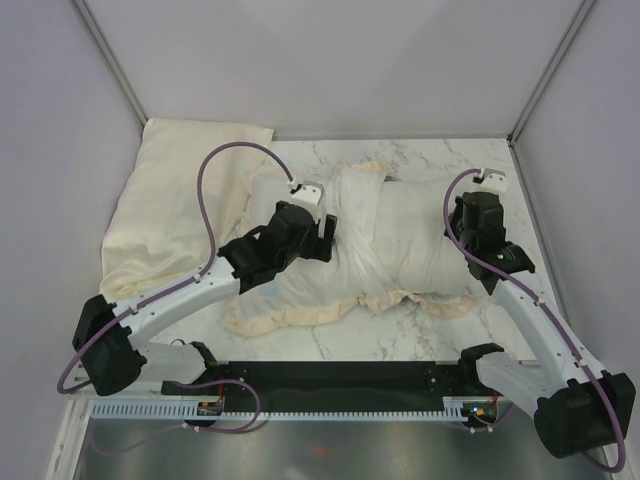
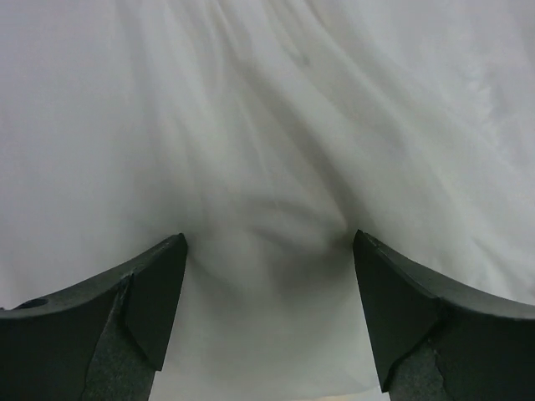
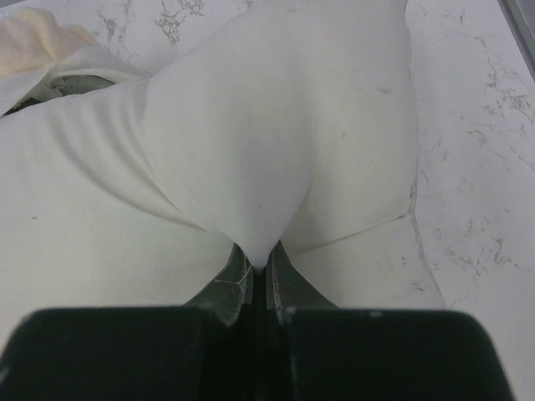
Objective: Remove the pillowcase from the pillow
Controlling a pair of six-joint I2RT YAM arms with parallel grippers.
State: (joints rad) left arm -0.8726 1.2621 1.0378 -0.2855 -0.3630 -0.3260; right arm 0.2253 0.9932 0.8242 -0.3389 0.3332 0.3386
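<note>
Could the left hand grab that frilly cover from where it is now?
Probably yes. The left hand is open and pressed down on white fabric, which bulges between its fingers, with nothing in between. That looks like the pillowcase. The right hand pinches the pillow.

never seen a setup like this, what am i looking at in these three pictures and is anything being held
The overhead picture shows two robot arms bolted at the table's near edge. The other two come from cameras on each wrist, looking past the fingers. On the marble table lies a white pillow, partly inside a frilled pillowcase. A pale-yellow cloth sits at far left. The right pincer is shut, pinching a fold of the pillow. The left pincer is open, pressed onto white fabric, gripping nothing yet.
</note>
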